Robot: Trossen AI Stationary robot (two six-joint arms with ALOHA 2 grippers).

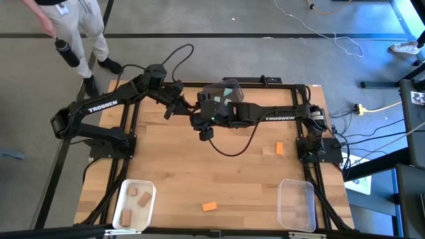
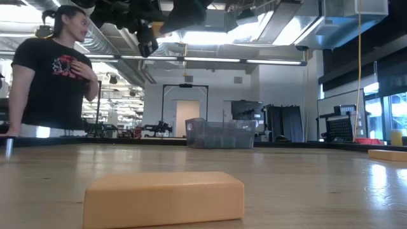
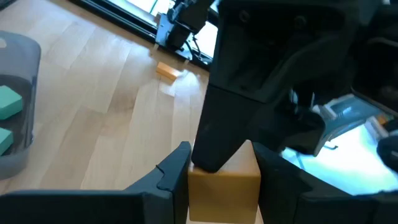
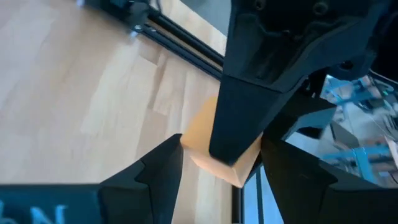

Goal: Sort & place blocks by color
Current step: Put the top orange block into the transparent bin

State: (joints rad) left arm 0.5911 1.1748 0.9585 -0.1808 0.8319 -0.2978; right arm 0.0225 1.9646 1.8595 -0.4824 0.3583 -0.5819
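My left gripper (image 3: pixel 221 177) hangs over the far middle of the tabletop (image 1: pixel 232 166), clenched on an orange block (image 3: pixel 224 183); my right gripper (image 4: pixel 221 165) meets it there, its fingers still part open around that block; tan blocks (image 1: pixel 133 202) lie in the white bin (image 1: pixel 151 199) at the near left corner; one orange block (image 1: pixel 210 206) lies by the near edge, another (image 1: pixel 279 148) toward the right edge.

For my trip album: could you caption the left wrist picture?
Left jaws around an orange block, the right arm's finger crossing it; teal blocks in a grey bin.
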